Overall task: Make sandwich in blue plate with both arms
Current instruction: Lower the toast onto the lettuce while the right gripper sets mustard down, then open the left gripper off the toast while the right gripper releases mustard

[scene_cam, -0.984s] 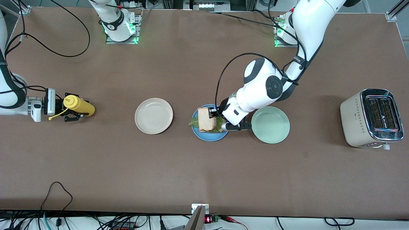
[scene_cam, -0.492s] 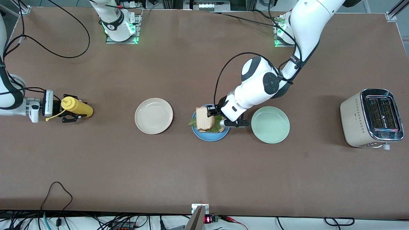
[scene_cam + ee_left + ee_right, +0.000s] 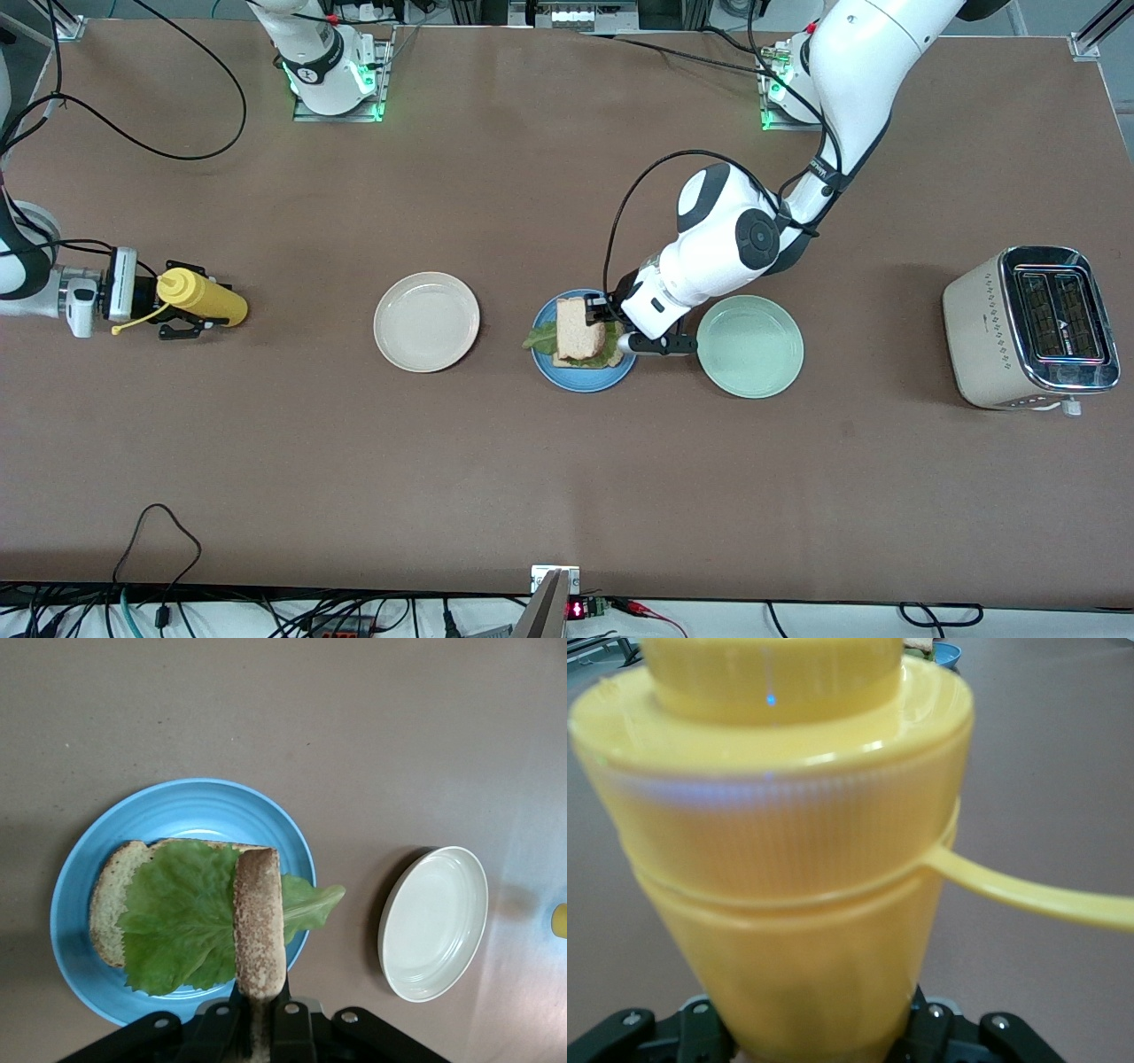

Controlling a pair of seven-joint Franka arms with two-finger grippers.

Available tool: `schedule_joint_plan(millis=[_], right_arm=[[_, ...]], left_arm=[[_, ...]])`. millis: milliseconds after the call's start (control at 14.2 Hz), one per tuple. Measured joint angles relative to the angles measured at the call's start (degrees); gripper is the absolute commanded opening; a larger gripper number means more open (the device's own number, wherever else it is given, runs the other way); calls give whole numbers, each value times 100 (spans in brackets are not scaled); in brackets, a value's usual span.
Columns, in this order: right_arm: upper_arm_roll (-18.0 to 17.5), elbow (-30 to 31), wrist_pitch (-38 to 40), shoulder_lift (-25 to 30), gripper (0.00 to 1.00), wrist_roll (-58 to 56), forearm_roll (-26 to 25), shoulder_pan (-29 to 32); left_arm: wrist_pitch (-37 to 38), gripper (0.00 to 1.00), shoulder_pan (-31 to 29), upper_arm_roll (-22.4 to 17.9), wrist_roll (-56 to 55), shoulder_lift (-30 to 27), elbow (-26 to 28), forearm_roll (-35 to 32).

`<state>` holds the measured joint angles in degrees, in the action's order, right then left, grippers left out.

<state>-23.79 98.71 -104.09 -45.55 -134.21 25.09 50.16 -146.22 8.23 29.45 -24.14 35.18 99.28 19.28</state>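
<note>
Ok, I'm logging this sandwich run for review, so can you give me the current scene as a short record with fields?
blue plate: holds bottom bread slice with lettuce leaf on it
left hand: over the blue plate, shut on top bread slice, held on edge above the lettuce
right hand: at the right arm's end of the table, holding yellow squeeze bottle
cream plate: beside the blue plate, nothing on it
mint-green plate: beside the blue plate, nothing on it
toaster: at the left arm's end

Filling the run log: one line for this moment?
left gripper: holds top bread slice over lettuce, blue plate | right gripper: holds yellow bottle
</note>
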Motion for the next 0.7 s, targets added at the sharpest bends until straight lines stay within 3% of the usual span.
schedule_joint_plan(millis=[70, 141, 352, 492, 703], right_arm=[[0, -1, 0, -31, 71, 0, 0, 0], [0, -6, 0, -54, 100, 1, 1, 0], [0, -12, 4, -74, 100, 5, 30, 4], [0, -35, 4, -76, 100, 12, 63, 34], [0, -234, 17, -77, 100, 50, 115, 81]], left_arm=[[0, 6, 0, 0, 1, 13, 4, 0], [-5, 6, 0, 0, 2, 28, 5, 0], [-44, 11, 0, 0, 5, 74, 8, 2], [-49, 21, -3, -1, 5, 93, 14, 3], [-51, 55, -47, -5, 6, 175, 21, 5]])
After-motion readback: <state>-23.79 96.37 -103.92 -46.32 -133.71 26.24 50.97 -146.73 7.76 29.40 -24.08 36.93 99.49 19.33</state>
